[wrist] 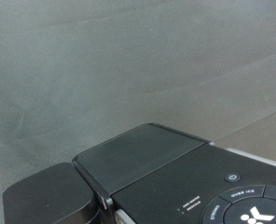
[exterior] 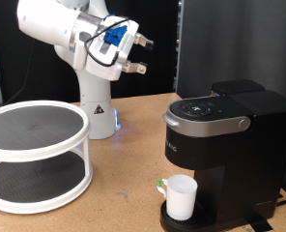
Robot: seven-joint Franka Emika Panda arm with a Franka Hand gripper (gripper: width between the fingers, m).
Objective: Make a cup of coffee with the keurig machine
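The keurig machine (exterior: 225, 145) stands at the exterior view's right, black with a silver-rimmed top and its lid down. Under its spout the white cup (exterior: 181, 197) sits upright on the round drip tray (exterior: 172, 220). High above the table, up and to the left of the machine, hangs my gripper (exterior: 143, 56). Its fingers are apart, pointing toward the machine, with nothing between them. The wrist view shows the machine's black top (wrist: 157, 159) and its round button panel (wrist: 255, 210) from the front. No fingers appear in that view.
A white two-tier round rack (exterior: 35, 155) fills the exterior view's left. The arm's white base (exterior: 97, 111), with a blue light, stands behind it. A dark curtain (exterior: 230, 39) hangs behind the machine. The table (exterior: 124, 184) is wooden.
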